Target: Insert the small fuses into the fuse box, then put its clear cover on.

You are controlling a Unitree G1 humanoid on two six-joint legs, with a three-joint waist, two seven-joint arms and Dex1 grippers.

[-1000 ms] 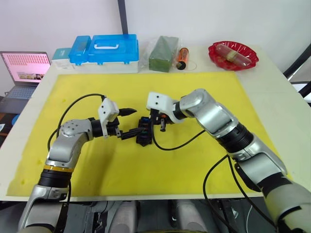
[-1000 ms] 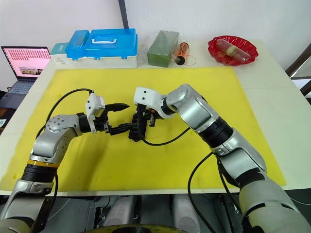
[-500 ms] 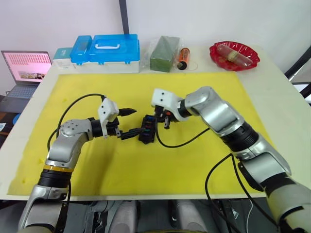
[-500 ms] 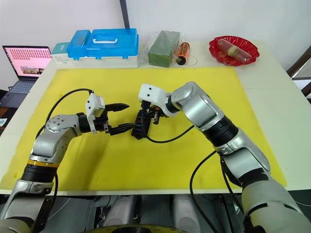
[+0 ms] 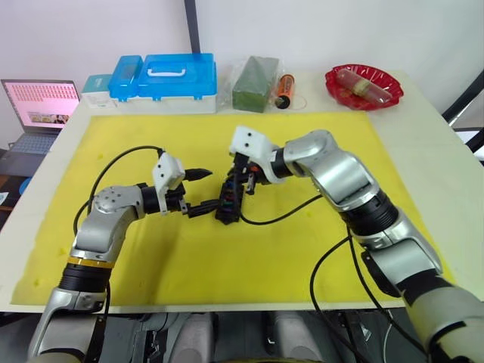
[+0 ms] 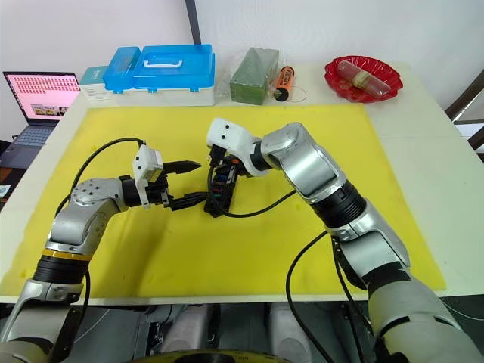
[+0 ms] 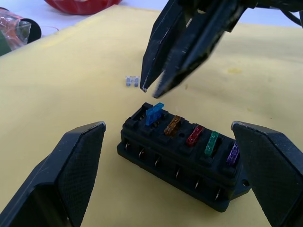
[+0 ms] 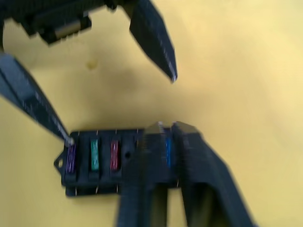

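From the left eye view we see the fuse box (image 5: 228,200) near the middle of the yellow mat (image 5: 151,257) on the table (image 5: 446,174). Our left tool (image 5: 203,192) is spread wide, its lower finger touching the box end, holding nothing. Our right tool (image 5: 246,184) hangs just over the box.

In the left wrist view we count five small fuses (image 7: 194,135) in the box: blue, brown, red, green, purple. The blue one (image 7: 154,113) sits tilted and proud of its slot, so we judge it not fully seated. A sixth, a grey fuse (image 7: 132,81), lies loose on the mat beyond the box. The right tool's fingers are nearly closed and empty, just above the blue fuse.

The right wrist view agrees: fingers almost together over the box's blue end.

We judge the filling mostly done; pressing the blue fuse home, inserting the grey fuse and fitting the cover remain.
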